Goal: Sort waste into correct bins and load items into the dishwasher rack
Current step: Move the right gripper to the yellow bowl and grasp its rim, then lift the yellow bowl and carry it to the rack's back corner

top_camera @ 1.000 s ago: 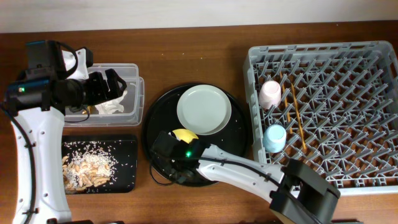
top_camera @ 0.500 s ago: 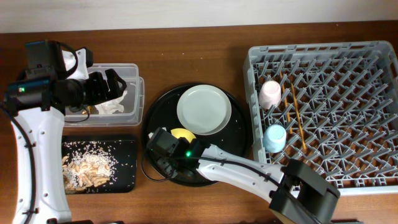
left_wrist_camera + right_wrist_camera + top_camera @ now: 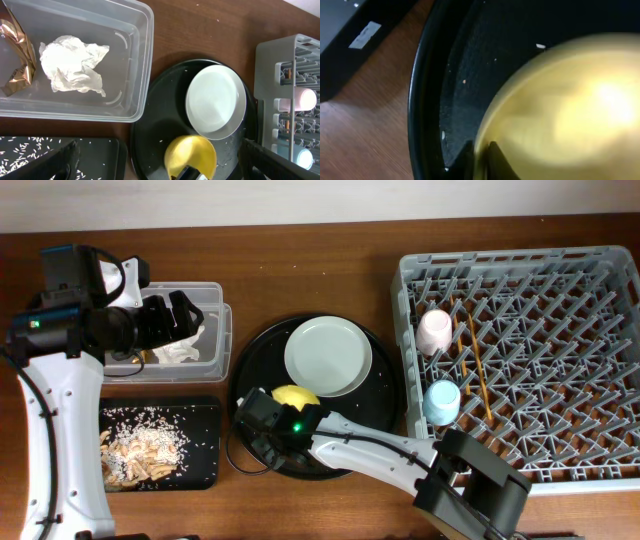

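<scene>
My right gripper (image 3: 481, 161) is shut on the rim of the yellow bowl (image 3: 570, 110), one finger inside and one outside. The bowl (image 3: 296, 396) sits on the large round black tray, just in front of the pale plate (image 3: 328, 356). My left gripper (image 3: 185, 316) hangs open above the clear tub (image 3: 135, 60), which holds the white tissue (image 3: 72, 65) and the gold-brown wrapper (image 3: 17, 55). Food scraps (image 3: 140, 448) lie in the shallow black tray (image 3: 205, 420). In the grey rack (image 3: 560, 310) are the pink cup (image 3: 435, 330), blue cup (image 3: 441, 401) and chopsticks (image 3: 477, 365).
The round black tray (image 3: 255, 370) lies between the two bins and the rack, with a few rice bits on it. Bare wooden table (image 3: 320, 260) runs along the back. The right arm (image 3: 400, 460) stretches across the front of the table.
The right gripper has shifted slightly left and closed on the yellow bowl's rim. More of the bowl shows from above. The left arm has not moved.
</scene>
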Robot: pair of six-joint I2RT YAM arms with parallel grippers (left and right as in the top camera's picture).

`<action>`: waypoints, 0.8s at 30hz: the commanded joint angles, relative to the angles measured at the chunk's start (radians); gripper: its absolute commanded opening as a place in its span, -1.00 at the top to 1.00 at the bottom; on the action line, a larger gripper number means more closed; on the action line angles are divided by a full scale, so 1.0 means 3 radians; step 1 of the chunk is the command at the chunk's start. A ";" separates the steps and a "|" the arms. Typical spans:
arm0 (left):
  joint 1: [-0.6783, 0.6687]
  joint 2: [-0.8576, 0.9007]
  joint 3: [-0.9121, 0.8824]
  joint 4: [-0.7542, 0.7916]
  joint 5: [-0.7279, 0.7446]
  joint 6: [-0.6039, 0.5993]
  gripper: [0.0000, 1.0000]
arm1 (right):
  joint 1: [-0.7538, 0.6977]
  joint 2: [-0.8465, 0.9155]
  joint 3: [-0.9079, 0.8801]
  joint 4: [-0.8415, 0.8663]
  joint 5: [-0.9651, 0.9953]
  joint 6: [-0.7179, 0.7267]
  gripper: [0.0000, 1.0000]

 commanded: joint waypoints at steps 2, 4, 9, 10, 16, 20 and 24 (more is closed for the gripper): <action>0.0005 -0.0001 -0.0010 0.0005 -0.0011 -0.0019 -0.99 | 0.0009 -0.0128 0.0014 -0.0022 -0.0046 0.0019 0.92; 0.0005 -0.0001 -0.0010 0.0005 -0.0011 -0.0019 -0.99 | 0.0005 -0.0373 0.0014 -0.0024 -0.0031 0.0020 0.92; 0.0005 -0.0001 -0.0010 0.0005 -0.0011 -0.0019 -0.99 | -0.0118 -0.1373 0.0014 -0.0268 0.0076 0.0022 0.92; 0.0005 -0.0001 -0.0010 0.0005 -0.0011 -0.0019 -0.99 | -0.0174 -0.1528 0.0014 -0.0318 0.0066 0.0020 0.92; 0.0005 -0.0001 -0.0010 0.0005 -0.0011 -0.0018 -0.99 | -0.1834 -0.2828 0.0014 -0.0793 -0.1061 -0.0278 0.92; 0.0005 -0.0001 -0.0010 0.0005 -0.0011 -0.0019 -0.99 | -0.3405 -0.2829 0.0014 -0.0829 -0.2712 -0.0654 0.92; 0.0005 -0.0001 -0.0010 0.0005 -0.0011 -0.0019 -0.99 | -0.4740 -0.2013 0.0014 -0.0484 -0.4498 -0.0933 0.92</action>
